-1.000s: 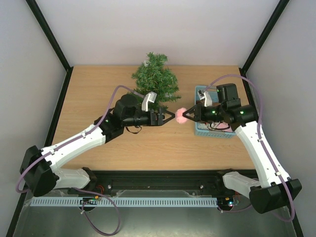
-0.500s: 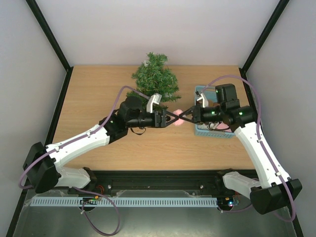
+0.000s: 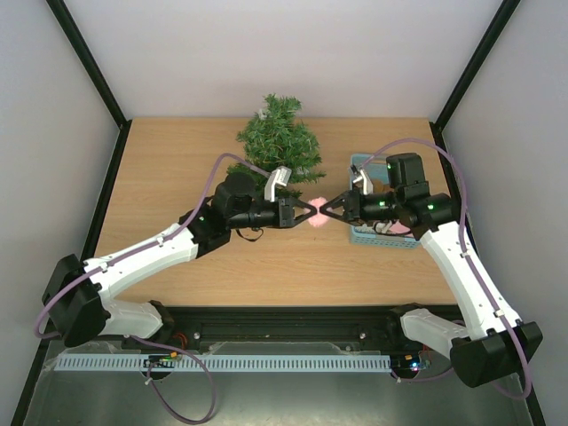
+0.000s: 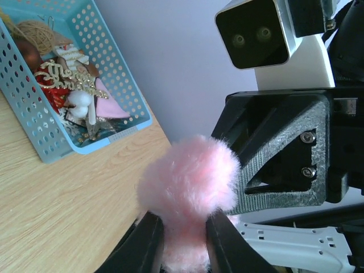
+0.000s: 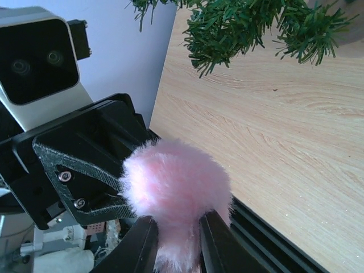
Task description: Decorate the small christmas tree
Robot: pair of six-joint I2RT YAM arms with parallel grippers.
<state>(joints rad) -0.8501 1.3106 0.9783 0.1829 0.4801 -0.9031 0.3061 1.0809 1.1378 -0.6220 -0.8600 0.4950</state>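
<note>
Where the two arms meet over the middle of the bench, a pink fluffy pom-pom hangs between them, clear of the wood. The left gripper reaches in from 9 o'clock with its fingers narrowed and pinching the pom-pom's lower tuft. The right gripper comes from 3 o'clock, its fingers likewise drawn close and clamped on the same pom-pom, so both hold it at once.

The light-blue perforated basket sits on the bench at about 3 o'clock, partly under the right arm. Inside it lie a gold glitter script ornament, a bundle of tan twine, a dark brown ball, something red, white balls on a stick and a flat pink piece, all heaped together.

The small christmas tree stands at 12 o'clock, near the bench's far edge, apart from basket and pom-pom; I can see no ornament on its dark-green branches.
</note>
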